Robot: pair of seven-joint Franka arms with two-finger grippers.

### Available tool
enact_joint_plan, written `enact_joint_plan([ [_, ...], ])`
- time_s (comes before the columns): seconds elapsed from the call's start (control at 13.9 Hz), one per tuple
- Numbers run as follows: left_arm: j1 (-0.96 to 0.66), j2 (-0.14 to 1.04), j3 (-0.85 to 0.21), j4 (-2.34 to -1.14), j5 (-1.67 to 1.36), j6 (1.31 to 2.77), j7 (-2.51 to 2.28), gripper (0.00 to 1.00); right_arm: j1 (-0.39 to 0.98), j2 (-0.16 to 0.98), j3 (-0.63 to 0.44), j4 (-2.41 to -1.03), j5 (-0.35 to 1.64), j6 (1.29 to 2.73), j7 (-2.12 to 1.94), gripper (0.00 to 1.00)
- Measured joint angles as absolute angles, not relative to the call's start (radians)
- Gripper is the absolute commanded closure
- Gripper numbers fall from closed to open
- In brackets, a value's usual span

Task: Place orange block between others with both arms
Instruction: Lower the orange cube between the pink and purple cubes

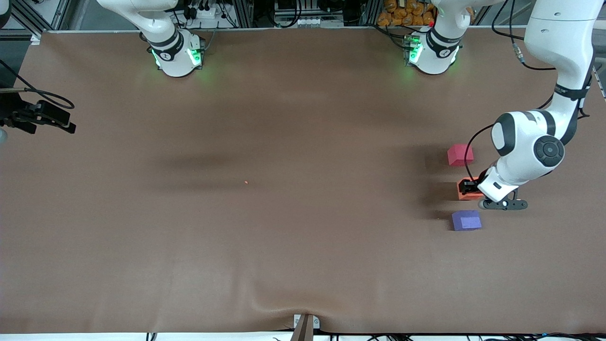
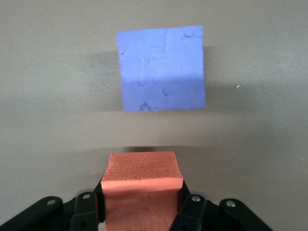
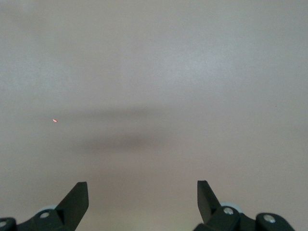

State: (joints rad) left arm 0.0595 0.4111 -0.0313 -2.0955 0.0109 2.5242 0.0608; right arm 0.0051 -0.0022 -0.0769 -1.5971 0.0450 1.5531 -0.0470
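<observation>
The orange block point(image 1: 463, 193) is low at the table surface, between the pinkish-red cube point(image 1: 459, 155) and the purple cube point(image 1: 466, 220), near the left arm's end of the table. My left gripper point(image 1: 467, 188) is shut on it. In the left wrist view the orange block point(image 2: 142, 175) fills the gap between the left gripper point(image 2: 142, 190) fingers, with the purple cube point(image 2: 162, 72) just ahead of it. Whether the block rests on the table I cannot tell. My right gripper point(image 3: 142, 192) waits open over bare table, holding nothing.
A tiny orange speck point(image 1: 245, 182) lies mid-table. Black gear with a cable point(image 1: 38, 116) juts in at the right arm's end. The brown table cover point(image 1: 303, 265) has a small ripple at the edge nearest the front camera.
</observation>
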Motion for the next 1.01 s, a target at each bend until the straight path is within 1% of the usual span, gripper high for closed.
enact_joint_plan([
  [0.22, 0.059, 0.423, -0.035, -2.109, 0.012, 2.556, 0.096, 1.00, 0.006, -0.001, -0.077, -1.609, 0.045, 1.552, -0.047, 0.00],
  [0.93, 0.059, 0.440, -0.047, -2.115, 0.012, 2.561, 0.121, 1.00, 0.006, 0.000, -0.078, -1.615, 0.045, 1.552, -0.047, 0.00],
  [1.01, 0.059, 0.440, -0.047, -2.115, 0.012, 2.561, 0.121, 0.82, 0.006, 0.000, -0.078, -1.615, 0.045, 1.552, -0.047, 0.00],
])
